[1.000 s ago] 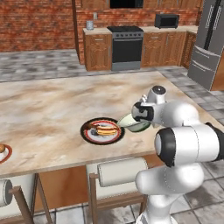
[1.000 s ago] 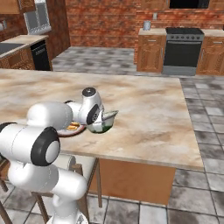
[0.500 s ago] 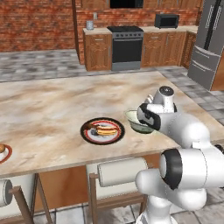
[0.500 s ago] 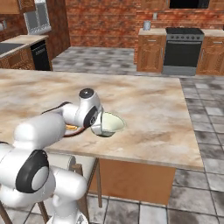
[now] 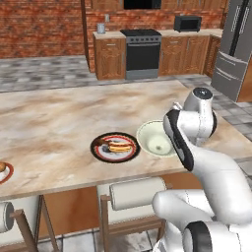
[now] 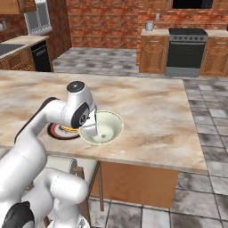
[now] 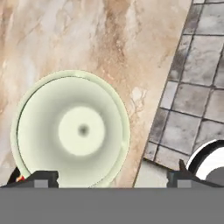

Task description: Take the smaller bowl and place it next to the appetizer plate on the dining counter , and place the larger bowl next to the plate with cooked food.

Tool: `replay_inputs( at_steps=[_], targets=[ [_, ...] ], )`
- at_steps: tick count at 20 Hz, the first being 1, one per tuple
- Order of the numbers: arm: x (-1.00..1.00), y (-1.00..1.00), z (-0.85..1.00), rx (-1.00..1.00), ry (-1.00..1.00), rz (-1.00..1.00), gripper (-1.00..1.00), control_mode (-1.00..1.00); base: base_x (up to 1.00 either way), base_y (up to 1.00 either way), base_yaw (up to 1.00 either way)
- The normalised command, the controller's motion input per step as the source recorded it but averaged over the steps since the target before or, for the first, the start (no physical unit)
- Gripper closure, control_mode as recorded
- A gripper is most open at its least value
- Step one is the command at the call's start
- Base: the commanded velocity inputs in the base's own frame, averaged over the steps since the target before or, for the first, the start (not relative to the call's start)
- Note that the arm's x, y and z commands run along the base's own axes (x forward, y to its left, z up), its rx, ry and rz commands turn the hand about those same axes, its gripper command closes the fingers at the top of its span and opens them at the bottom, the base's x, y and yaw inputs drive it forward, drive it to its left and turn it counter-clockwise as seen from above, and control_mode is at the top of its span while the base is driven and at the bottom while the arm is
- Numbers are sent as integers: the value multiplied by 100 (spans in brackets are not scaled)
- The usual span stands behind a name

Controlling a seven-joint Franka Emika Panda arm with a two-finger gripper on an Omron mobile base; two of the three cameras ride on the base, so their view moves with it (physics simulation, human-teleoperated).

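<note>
Cream ceramic marks the larger bowl (image 5: pixel 156 139), which sits tipped toward the front on the marble bench (image 5: pixel 54 123) at the centre of the left base view, just beside the plate with cooked food (image 5: pixel 114 146) on that plate's right side. In the right base view the bowl (image 6: pixel 103 127) lies at centre left, near the bench's front edge, with the plate (image 6: pixel 61 130) partly behind the arm. The placing of this bowl looks nearly done, to my judgement.

In the hand view the hand (image 7: pixel 111 179) looks down on the bowl (image 7: pixel 72 129), which lies in the left half of the frame, above and left of the midpoint between the tips. The fingertips (image 7: pixel 41 178) stand far apart at the bottom edge, spread wide and holding nothing; the left tip is at the bowl's lower rim, the right tip well clear of it over the bench edge. The coming move probably turns on lifting straight away from the bowl without catching its rim.

At the far lower left of the left base view, a small plate with a red-brown rim, likely the appetizer plate (image 5: pixel 4 171), is cut off by the frame edge. I cannot pick out the smaller bowl. The robot's wrist covers part of the bowl's right rim in the left base view, and whether the bowl touches the food plate is hard to tell.
</note>
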Motion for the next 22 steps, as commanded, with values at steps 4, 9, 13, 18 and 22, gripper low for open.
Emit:
replay_inputs(
  at_steps=[4,9,13,18,22],
  targets=[
    [-100,36,97,-24,0,37,-100,-100,0,0,0],
    [-100,30,88,-31,0,36,-100,-100,0,0,0],
    [-99,23,94,-25,-17,20,-100,-100,0,0,0],
    [-97,2,99,-15,-12,17,-100,-100,0,0,0],
    [-81,0,77,-8,-7,20,-100,-100,0,0,0]
  ],
)
